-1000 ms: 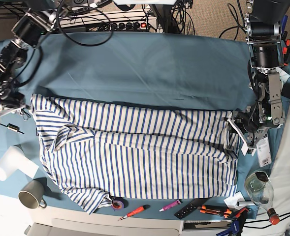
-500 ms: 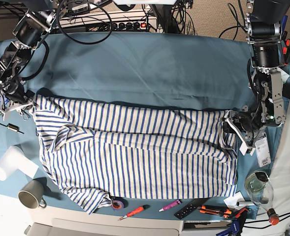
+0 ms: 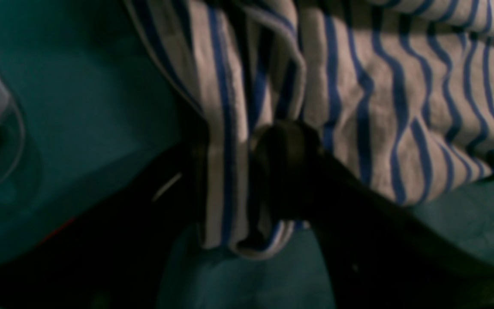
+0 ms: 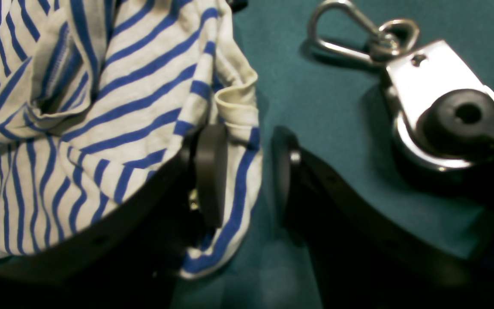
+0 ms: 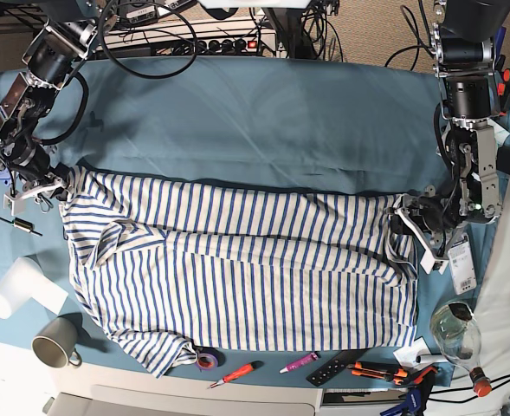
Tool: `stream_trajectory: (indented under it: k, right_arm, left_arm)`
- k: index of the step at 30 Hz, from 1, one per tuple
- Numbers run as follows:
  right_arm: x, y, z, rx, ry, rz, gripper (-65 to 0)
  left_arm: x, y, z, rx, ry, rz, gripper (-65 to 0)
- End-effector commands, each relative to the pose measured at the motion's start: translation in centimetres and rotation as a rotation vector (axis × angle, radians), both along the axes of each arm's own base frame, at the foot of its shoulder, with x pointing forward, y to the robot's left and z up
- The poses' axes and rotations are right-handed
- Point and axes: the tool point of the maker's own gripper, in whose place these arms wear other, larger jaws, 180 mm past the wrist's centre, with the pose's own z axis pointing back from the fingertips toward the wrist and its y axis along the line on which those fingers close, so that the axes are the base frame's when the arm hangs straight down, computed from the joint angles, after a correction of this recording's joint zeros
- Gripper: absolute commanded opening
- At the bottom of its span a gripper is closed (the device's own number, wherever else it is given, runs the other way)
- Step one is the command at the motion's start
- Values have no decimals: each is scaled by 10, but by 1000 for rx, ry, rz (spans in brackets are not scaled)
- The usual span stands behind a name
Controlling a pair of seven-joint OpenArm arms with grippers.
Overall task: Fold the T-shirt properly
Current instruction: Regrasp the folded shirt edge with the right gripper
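The T-shirt [image 5: 237, 260], white with thin blue stripes, lies spread flat across the teal table [image 5: 263, 113]. My left gripper [image 5: 408, 224] is at its right edge. In the left wrist view this gripper [image 3: 230, 180] is part open at a bunched fold of the striped cloth [image 3: 401, 107]. My right gripper [image 5: 54, 184] is at the shirt's upper left corner. In the right wrist view it [image 4: 247, 171] is open, and the shirt's hem [image 4: 122, 107] hangs between the two pads against the left one.
A metal snap hook on a plate [image 4: 423, 86] lies by the right gripper. A white cup [image 5: 12, 290] and grey mug [image 5: 55, 342] stand front left. A tape roll [image 5: 205, 358], screwdriver [image 5: 235, 373], pink marker [image 5: 300, 361], remote [image 5: 334, 368] and glass flask [image 5: 454, 325] line the front edge.
My right gripper has moved right onto the shirt's upper left corner. My left gripper has barely moved at the right edge.
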Motion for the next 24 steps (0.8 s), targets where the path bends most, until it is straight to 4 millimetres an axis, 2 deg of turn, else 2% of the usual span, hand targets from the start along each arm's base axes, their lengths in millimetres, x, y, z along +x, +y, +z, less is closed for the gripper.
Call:
stream_trajectory:
  k: [1, 5, 7, 11, 18, 24]
  right_arm:
    - [-3, -3, 1, -11, 30, 8, -480]
    - [-4, -5, 0, -24, 43, 9, -650]
    - [-4, -5, 0, -24, 42, 9, -650]
    - [-4, -5, 0, -22, 43, 10, -650]
    - [4, -4, 11, -14, -12, 16, -650]
    - [12, -3, 42, -85, -67, 60, -650]
  left_arm:
    - [-7, -4, -4, 5, 44, -25, -435]
    - [-7, -4, -4, 5, 44, -25, -436]
    - [-7, -4, -4, 5, 44, -25, -457]
    - [-6, -3, -4, 5, 45, -17, -650]
    - [-4, -2, 0, 12, 47, -23, -650]
    - [10, -2, 33, 47, 15, -19, -650]
